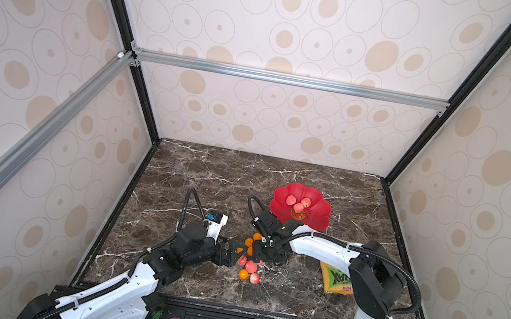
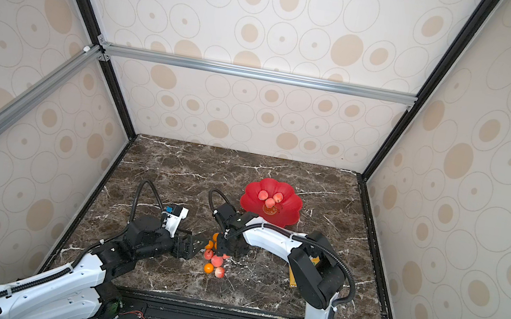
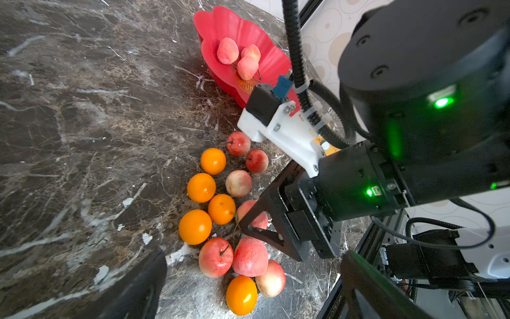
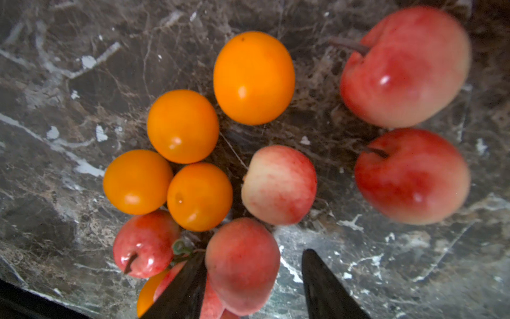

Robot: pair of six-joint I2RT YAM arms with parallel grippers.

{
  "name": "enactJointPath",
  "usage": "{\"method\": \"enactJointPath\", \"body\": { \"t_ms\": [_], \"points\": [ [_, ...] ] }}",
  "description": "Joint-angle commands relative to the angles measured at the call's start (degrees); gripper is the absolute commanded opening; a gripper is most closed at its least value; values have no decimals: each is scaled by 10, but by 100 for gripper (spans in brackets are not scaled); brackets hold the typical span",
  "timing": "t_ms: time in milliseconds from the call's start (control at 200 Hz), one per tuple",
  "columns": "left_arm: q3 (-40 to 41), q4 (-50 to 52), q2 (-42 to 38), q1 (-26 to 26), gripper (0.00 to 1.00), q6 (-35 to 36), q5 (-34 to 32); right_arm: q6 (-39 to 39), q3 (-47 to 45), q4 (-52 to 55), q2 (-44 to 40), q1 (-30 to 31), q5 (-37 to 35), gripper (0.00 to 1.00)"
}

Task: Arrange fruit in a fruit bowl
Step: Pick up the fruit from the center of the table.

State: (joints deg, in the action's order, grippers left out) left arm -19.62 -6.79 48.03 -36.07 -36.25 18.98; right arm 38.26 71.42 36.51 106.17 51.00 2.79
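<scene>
Dark brown marble tabletop [image 1: 208, 177], patterned walls [image 1: 45, 95] around. Glossy red scalloped plastic bowl [image 1: 320, 214] at 1 o'clock of centre, three pink peach-like fruits [image 1: 298, 204] inside. Loose heap of pink and orange fruits [image 1: 251, 267] at 6 o'clock of centre. Left gripper [image 1: 235, 256] at the heap's 9 o'clock, jaws fully apart, empty. Right gripper [image 4: 255, 252] over the heap, half open, straddling one pink fruit [image 4: 242, 276], one finger clear of it.
</scene>
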Motion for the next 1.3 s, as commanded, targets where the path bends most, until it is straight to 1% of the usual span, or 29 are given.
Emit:
{"method": "enactJointPath", "body": {
  "t_ms": [0,215,665,1295],
  "points": [
    [-9,-11,2,-4,99,-6,0,3,13,24,13,5,-11,59],
    [-10,-15,6,-4,99,-6,0,3,17,26,21,5,-9,58],
    [-9,-21,13,-4,99,-4,4,1,21,24,32,6,-8,52],
    [-3,-23,10,-4,99,-6,3,4,17,19,33,5,-4,45]
  ]
}}
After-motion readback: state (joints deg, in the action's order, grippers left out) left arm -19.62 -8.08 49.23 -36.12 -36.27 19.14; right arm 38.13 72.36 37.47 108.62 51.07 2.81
